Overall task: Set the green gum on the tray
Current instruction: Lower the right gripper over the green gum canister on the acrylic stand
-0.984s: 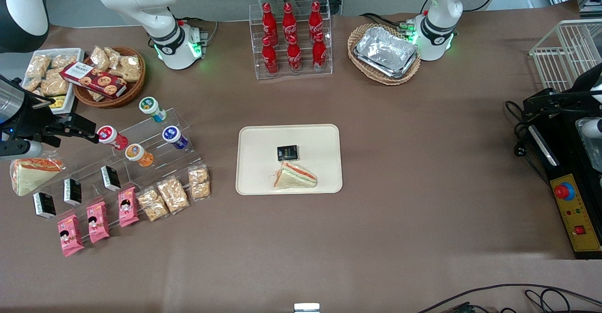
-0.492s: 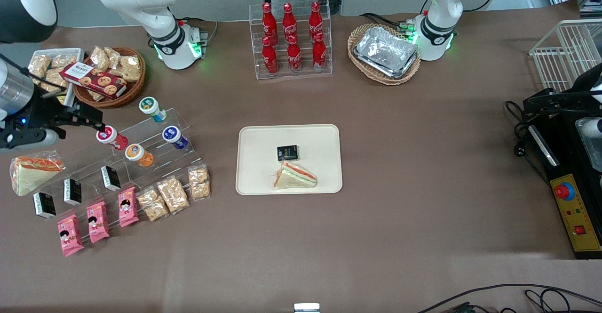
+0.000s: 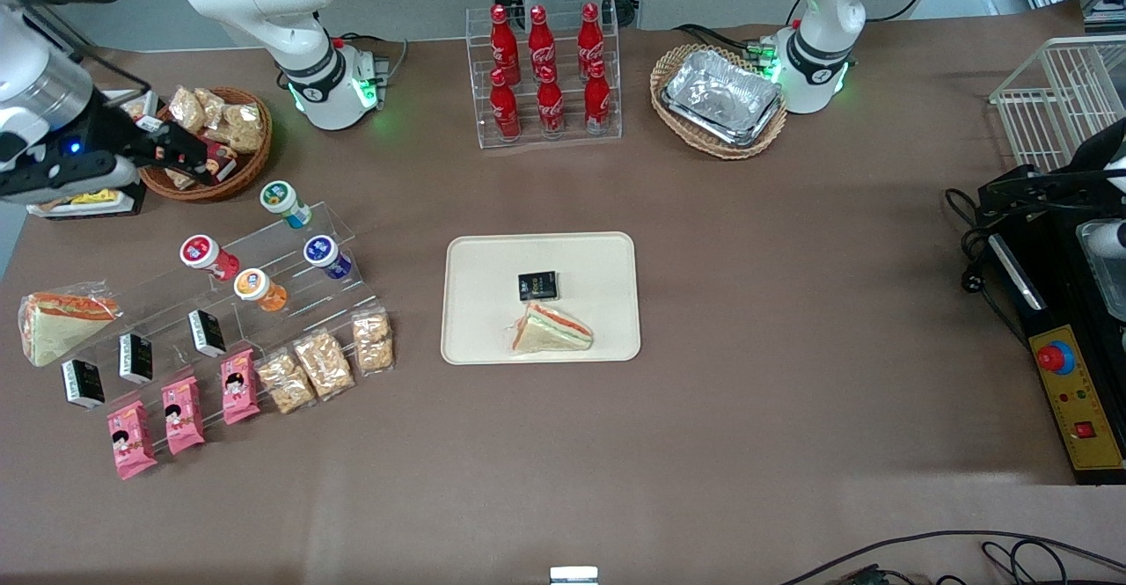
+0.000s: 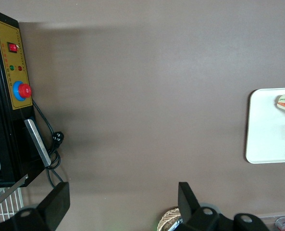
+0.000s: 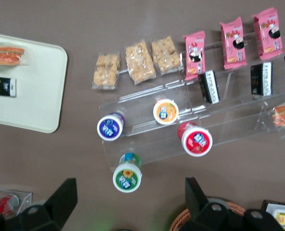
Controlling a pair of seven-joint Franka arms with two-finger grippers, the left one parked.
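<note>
Nearby, jaws wide above green gum (image 5: 128, 177), red-lidded bottle (image 5: 196, 139) beside

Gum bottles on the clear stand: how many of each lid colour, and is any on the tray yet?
green gum: 1
purple gum: 1
orange gum: 1
red gum: 1
Total: 4
All four are on the stand and none is on the tray. The gripper is open and empty above the basket.

I see my gripper (image 3: 195, 161) covering part of the snack basket (image 3: 251, 156) (its label stays unreadable).
</note>
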